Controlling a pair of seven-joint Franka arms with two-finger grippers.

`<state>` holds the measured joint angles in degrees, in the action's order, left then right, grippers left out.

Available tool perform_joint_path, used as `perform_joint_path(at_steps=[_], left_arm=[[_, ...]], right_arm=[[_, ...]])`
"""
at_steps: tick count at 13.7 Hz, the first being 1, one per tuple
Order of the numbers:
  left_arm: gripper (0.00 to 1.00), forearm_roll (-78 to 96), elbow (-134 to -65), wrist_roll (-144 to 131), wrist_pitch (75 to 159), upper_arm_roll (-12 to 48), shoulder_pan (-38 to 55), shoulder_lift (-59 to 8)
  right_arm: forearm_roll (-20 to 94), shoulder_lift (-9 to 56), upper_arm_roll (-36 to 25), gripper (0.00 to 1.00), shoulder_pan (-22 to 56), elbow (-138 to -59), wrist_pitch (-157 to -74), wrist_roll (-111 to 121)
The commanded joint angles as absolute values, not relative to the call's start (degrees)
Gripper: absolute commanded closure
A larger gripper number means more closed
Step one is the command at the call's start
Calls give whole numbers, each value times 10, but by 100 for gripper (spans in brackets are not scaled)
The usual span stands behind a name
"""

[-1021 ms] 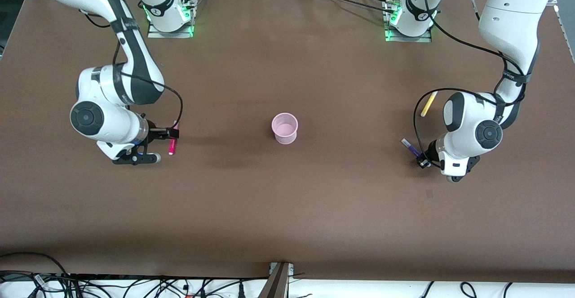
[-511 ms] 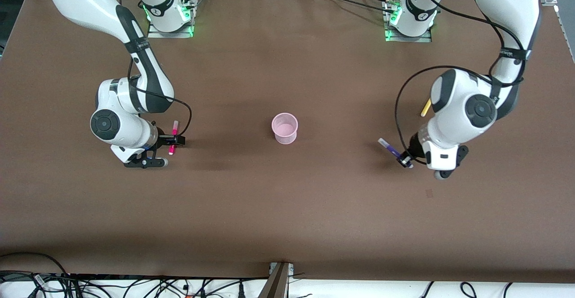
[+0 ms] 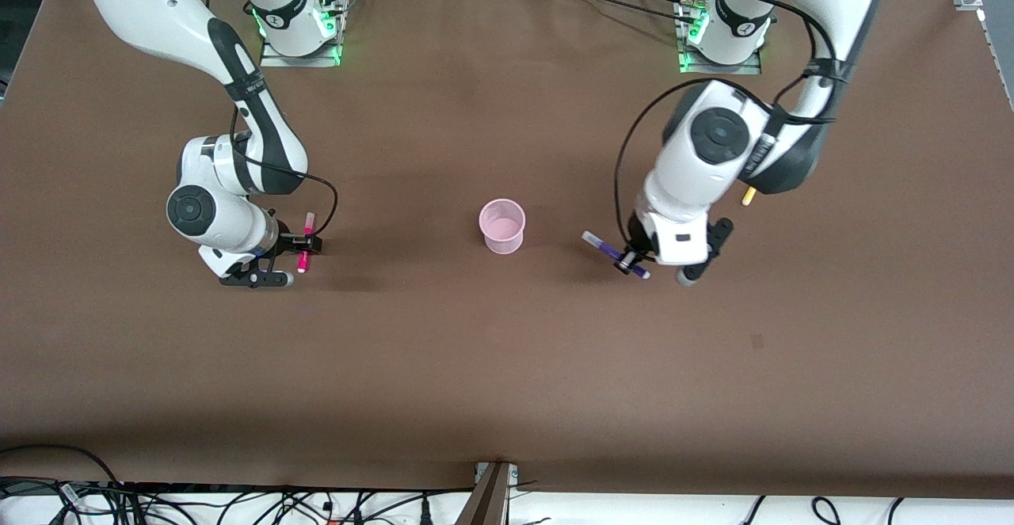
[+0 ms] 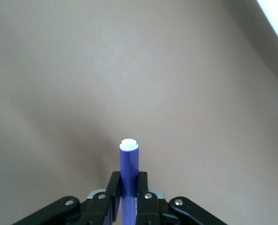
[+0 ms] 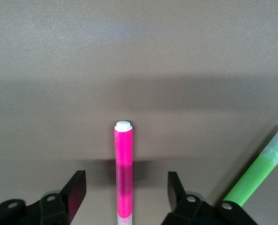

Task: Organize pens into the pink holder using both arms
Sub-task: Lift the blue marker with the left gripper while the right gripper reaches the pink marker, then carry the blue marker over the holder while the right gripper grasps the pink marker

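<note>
- Standing mid-table, the pink cup (image 3: 502, 226) is translucent and round, with both grippers well apart from it.
- The left gripper (image 3: 628, 262) hangs over bare table toward the left arm's end, clamped on the purple pen (image 3: 614, 254); white cap (image 4: 128, 144).
- The right gripper (image 3: 305, 245) has its fingers (image 5: 76, 189) apart around the pink pen (image 5: 123, 171).
- The green pen (image 5: 261, 171) beside is cut off.
- The yellow pen (image 3: 746, 195) is mostly hidden.

No text, label, brand or number can be read anywhere (small markings are too faint to make out).
</note>
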<state>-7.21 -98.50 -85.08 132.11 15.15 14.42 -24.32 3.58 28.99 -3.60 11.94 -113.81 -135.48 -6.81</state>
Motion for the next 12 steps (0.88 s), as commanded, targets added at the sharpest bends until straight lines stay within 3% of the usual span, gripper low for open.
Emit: perform_joint_path(at_steps=[1, 4, 9, 12], left_arm=[[100, -121, -928, -935, 1312, 142, 191, -277], [100, -221, -913, -1031, 1312, 141, 242, -298], [100, -324, -867, -1129, 1309, 136, 302, -345], [100, -395, -872, -1191, 1267, 137, 316, -338]], right_arm=[[45, 285, -33, 35, 115, -1145, -1365, -68], [46, 295, -32, 38, 115, -1145, -1377, -68], [46, 297, -32, 62, 115, -1146, -1378, -68], [46, 301, -31, 62, 115, -1149, -1380, -68]])
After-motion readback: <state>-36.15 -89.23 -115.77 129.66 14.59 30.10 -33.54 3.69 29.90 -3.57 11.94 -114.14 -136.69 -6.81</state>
